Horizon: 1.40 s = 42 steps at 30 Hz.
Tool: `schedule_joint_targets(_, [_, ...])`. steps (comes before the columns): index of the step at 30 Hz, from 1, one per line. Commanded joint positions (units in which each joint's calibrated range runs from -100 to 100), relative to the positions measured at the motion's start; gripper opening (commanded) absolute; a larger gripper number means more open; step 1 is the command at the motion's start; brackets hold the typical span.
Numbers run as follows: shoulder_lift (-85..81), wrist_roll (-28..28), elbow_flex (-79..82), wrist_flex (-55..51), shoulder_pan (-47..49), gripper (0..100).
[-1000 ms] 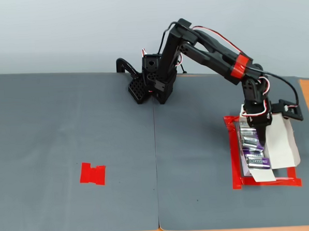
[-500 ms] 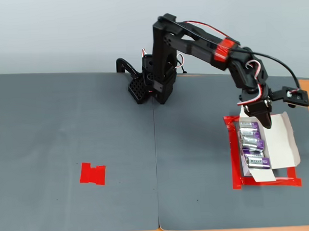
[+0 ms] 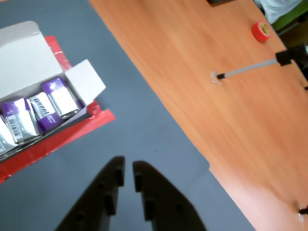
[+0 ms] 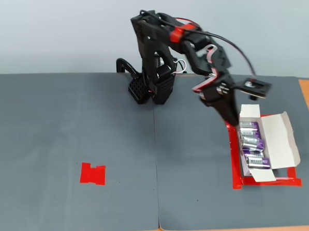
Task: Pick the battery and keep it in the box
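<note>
The gripper hangs above the grey mat just beside the upper left corner of the white cardboard box, and in the wrist view its jaws stand nearly closed with only a thin slit between them and nothing held. Five purple block batteries lie in a row inside the box, so the placing step looks done and the arm seems to be between cycles. No loose battery shows on the mat in either view; the flat red tape patch at the fixed view's left lies bare, so the next pick probably waits on a fresh battery. The mat between box and patch offers broad open room. The red tape outline frames the box, and beyond the mat edge lies bare wooden table.
</note>
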State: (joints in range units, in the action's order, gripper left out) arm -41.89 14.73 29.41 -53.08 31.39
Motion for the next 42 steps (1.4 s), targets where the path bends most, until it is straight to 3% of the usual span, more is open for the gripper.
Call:
schedule_joint_targets(1, [-9.0, -0.2, 4.7, -0.1, -4.4, 2])
schedule_joint_targets(9, [-25.9, -0.2, 22.4, 0.6, -15.8, 2])
schedule_joint_targets(21, [-48.4, -0.3, 47.1, 1.1, -25.6, 2])
schedule_joint_targets(26, [-57.4, -0.3, 59.3, 8.1, -28.0, 2])
schedule_joint_targets(33, [-57.4, -0.3, 70.2, 17.3, -31.7, 2])
schedule_joint_targets(38, [-57.6, -6.2, 70.4, 14.5, -31.0, 2])
schedule_joint_targets(42, [-57.6, -8.7, 70.4, 5.6, -29.6, 2])
